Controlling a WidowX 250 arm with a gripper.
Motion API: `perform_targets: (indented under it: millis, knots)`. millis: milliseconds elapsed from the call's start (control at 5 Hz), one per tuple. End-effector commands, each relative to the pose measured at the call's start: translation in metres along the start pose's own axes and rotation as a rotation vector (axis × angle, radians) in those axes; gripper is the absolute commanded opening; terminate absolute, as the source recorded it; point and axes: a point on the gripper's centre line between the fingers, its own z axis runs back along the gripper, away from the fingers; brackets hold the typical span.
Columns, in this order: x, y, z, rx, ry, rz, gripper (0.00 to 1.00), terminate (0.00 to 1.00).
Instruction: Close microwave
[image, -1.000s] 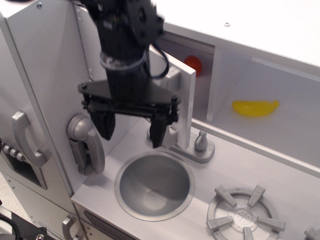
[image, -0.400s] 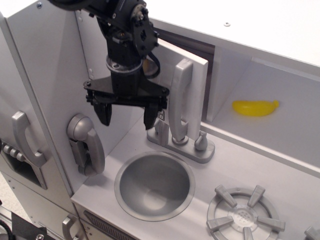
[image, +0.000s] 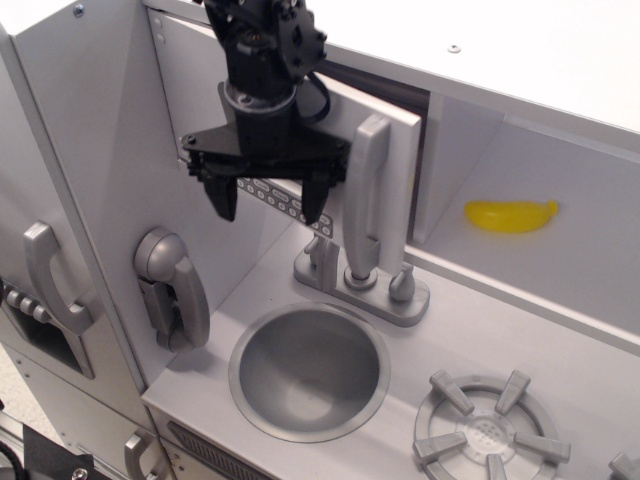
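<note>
The microwave (image: 300, 180) is the silver-grey cabinet at the back, above the counter. Its flat door stands nearly shut, with a narrow dark gap left along its top right edge. The long vertical grey bar handle (image: 365, 195) is at the door's right side and the small button panel (image: 285, 203) runs along its lower part. My black gripper (image: 268, 205) hangs right in front of the door, left of the handle. It is open and empty, fingers pointing down. The door's window is hidden behind my gripper.
A yellow banana (image: 510, 215) lies in the doorless white shelf at right. Below the door stand a grey faucet (image: 362, 285), a round sink bowl (image: 310, 370) and a burner (image: 490, 430). A toy phone (image: 172, 288) hangs on the left wall, beside a curved handle (image: 48, 275).
The microwave door has swung from wide open to nearly shut, hiding the red object inside. My gripper has come down and moved back toward the door, staying open.
</note>
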Motion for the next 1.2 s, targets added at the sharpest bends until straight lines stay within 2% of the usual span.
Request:
perform_targets:
  millis: [0,200,400,600,800,1000]
  knots:
    - [0.024,-0.004,0.01,-0.032,-0.09,0.018,1.0,0.0]
    - [0.03,-0.006,0.01,-0.045,-0.108,0.019,1.0,0.0]
    - [0.022,0.0,0.017,-0.057,-0.08,-0.01,1.0,0.0]
    - [0.007,0.016,0.013,-0.041,-0.005,-0.044,1.0,0.0]
    - [-0.015,0.035,0.009,-0.013,0.016,-0.091,1.0,0.0]
    - [-0.029,0.048,0.011,-0.01,0.019,-0.134,1.0,0.0]
